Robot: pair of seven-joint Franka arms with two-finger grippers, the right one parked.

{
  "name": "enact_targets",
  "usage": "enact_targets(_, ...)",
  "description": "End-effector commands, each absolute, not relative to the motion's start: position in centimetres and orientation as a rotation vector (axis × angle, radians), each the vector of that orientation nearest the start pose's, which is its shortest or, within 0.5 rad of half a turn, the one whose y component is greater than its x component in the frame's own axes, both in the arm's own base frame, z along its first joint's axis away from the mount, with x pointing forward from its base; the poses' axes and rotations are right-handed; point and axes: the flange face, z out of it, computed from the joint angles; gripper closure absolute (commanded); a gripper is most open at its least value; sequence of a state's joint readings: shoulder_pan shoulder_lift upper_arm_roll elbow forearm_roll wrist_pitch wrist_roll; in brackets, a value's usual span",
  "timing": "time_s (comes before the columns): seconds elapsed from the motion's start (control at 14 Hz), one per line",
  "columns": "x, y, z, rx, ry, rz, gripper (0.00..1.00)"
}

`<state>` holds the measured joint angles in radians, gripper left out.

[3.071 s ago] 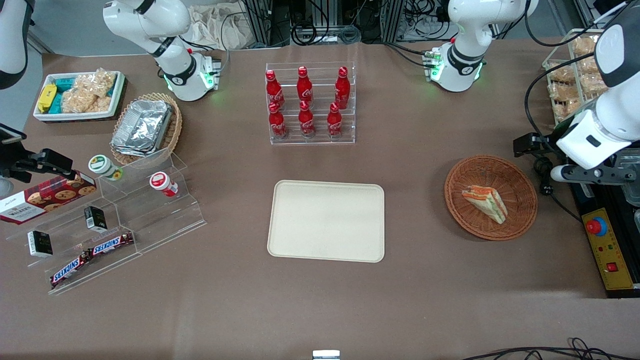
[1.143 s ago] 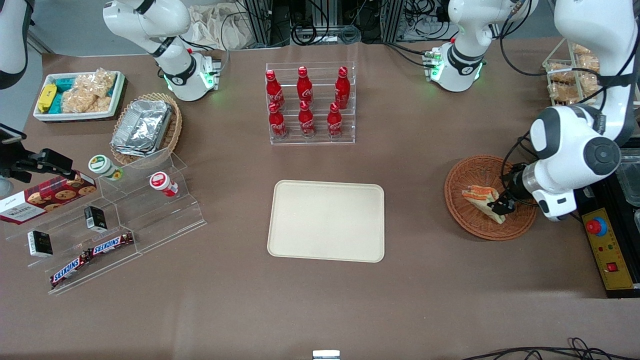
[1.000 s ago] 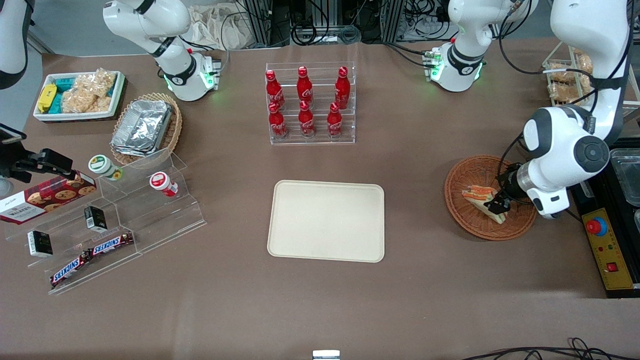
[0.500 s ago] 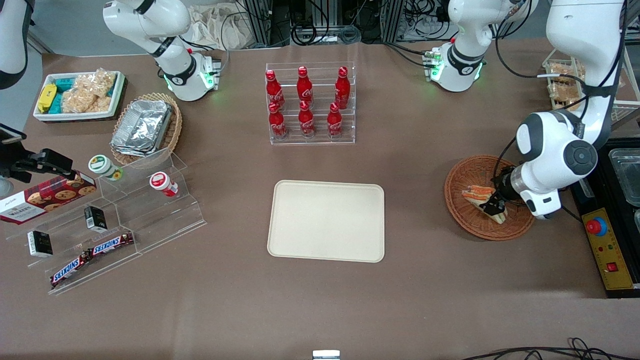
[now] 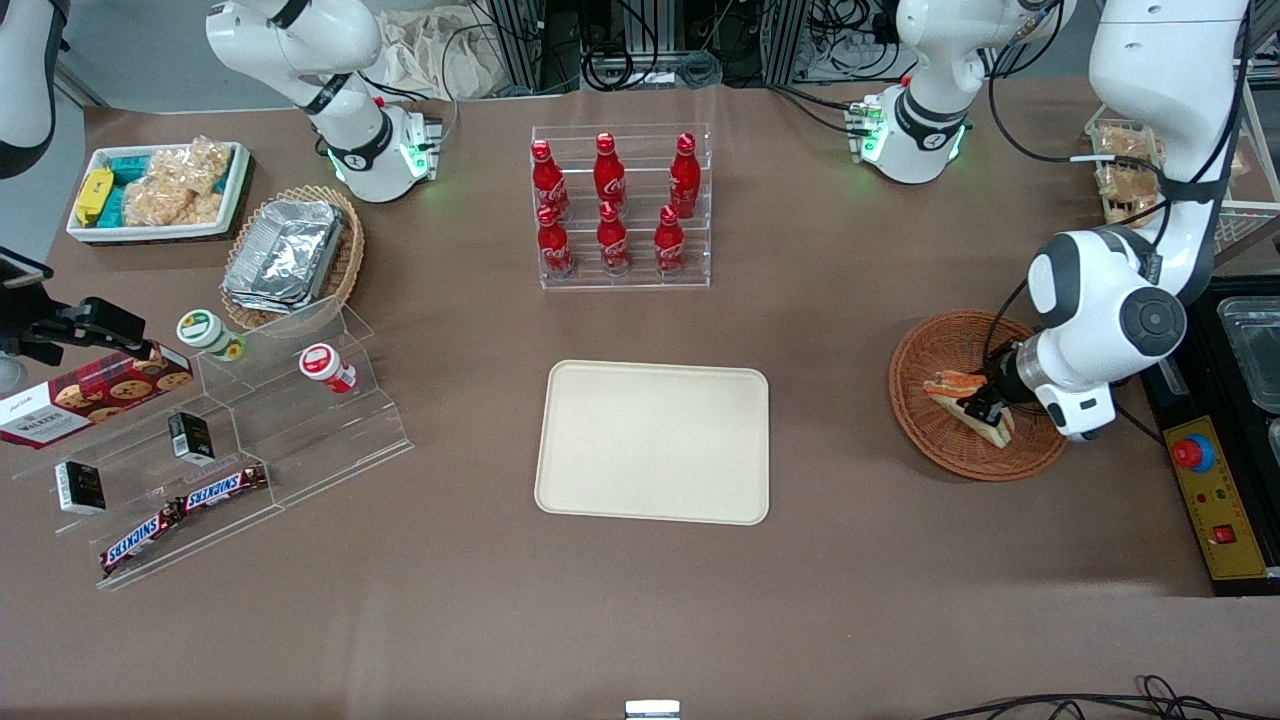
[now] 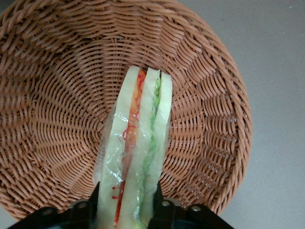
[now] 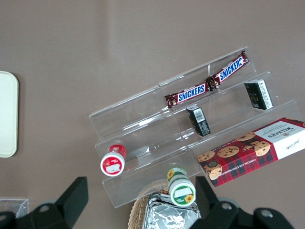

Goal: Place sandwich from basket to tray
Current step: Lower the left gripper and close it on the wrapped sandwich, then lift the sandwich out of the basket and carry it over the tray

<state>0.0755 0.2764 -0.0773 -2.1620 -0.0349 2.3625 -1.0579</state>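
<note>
The sandwich is clamped between the gripper fingers but not yet lifted from the basket; transfer to the tray is left.

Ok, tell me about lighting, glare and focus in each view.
Front view: even overhead light, soft shadows, a pale sheen on the table nearest the camera; the gripper at the sandwich in the basket is sharp. Left wrist view: the sandwich's clear wrap glints faintly, weave crisp. Right wrist view: the clear shelf catches light along its edges.
</note>
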Motion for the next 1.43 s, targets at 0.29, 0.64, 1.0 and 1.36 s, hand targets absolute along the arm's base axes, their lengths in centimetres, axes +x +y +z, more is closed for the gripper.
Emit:
enact_targets(0.29, 59.6, -0.2, 35.6, -2.675, -1.586, 0.235, 1.0)
enact_targets(0.64, 62.0, -3.0, 47.1, -2.778, -1.363, 0.301, 1.0)
enact_targets(1.0, 61.1, -13.9, 49.7, -2.989, -0.921, 0.308, 0.97)
enact_targets(1.36, 61.0, -27.0, 42.7, -3.13, -0.655, 0.282, 0.95)
